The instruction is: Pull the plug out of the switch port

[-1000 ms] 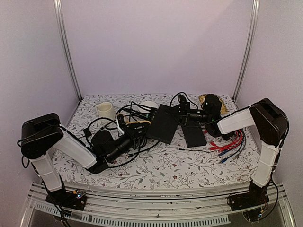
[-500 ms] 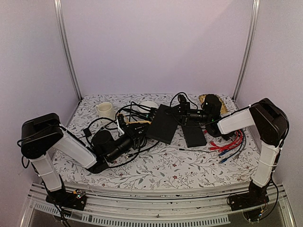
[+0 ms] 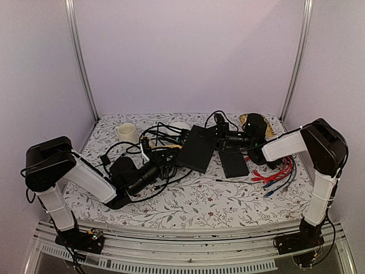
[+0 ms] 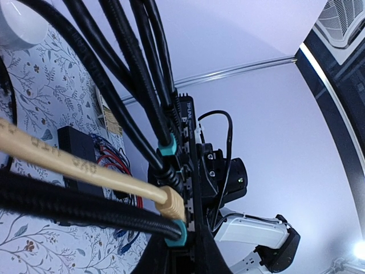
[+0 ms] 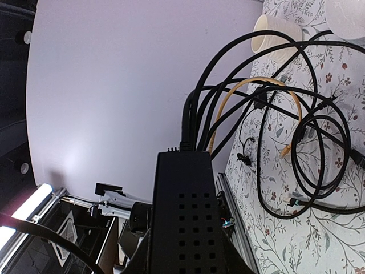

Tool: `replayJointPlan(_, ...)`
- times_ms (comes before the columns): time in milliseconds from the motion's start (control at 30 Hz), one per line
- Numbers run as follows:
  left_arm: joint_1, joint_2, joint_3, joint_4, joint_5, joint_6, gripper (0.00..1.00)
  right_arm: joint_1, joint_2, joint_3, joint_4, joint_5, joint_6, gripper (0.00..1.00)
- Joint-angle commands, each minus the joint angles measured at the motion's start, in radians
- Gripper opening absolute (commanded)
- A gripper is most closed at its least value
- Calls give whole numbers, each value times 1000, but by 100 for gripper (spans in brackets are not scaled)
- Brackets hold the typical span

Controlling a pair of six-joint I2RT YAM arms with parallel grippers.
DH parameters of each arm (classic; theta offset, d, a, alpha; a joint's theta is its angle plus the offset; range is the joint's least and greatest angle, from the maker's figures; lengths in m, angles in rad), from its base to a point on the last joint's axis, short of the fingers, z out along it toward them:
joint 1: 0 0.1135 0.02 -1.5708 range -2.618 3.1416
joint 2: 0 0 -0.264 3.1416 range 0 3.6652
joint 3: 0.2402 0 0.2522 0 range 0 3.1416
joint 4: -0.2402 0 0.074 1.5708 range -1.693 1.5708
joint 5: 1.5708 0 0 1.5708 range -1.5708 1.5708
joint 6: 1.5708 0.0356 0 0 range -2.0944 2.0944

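The switch (image 3: 197,149) is held up tilted above mid-table, a matte-black box with a bundle of cables in its left edge. My right gripper (image 3: 218,137) is shut on its far right end; the vented top (image 5: 185,211) fills the space between those fingers. In the left wrist view the port edge (image 4: 190,128) stands edge-on, with black cables and a tan plug (image 4: 173,202) in the ports. My left gripper (image 4: 177,242) is at that edge, its dark fingers (image 4: 149,258) shut on the lowest teal plug (image 4: 175,235) of a braided black cable.
A shorter black box (image 3: 234,164) lies just right of the switch. Red and blue wires (image 3: 276,171) sprawl at the right. A cream cup (image 3: 126,133) and a white bowl (image 3: 180,126) stand at the back. Looped black cables (image 3: 149,142) clutter the left-middle.
My left gripper's jaws have closed in around the teal plug and the left wrist has stayed still. The right arm and the switch have not moved.
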Motion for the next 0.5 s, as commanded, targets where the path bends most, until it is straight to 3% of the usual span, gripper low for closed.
replayJointPlan(0,2,-10,5,-21,1,10,0,8,-40,55,92,8,2,2)
replayJointPlan(467,0,-33,0,-52,-15,9,0,9,-58,46,54,-5,-35,1)
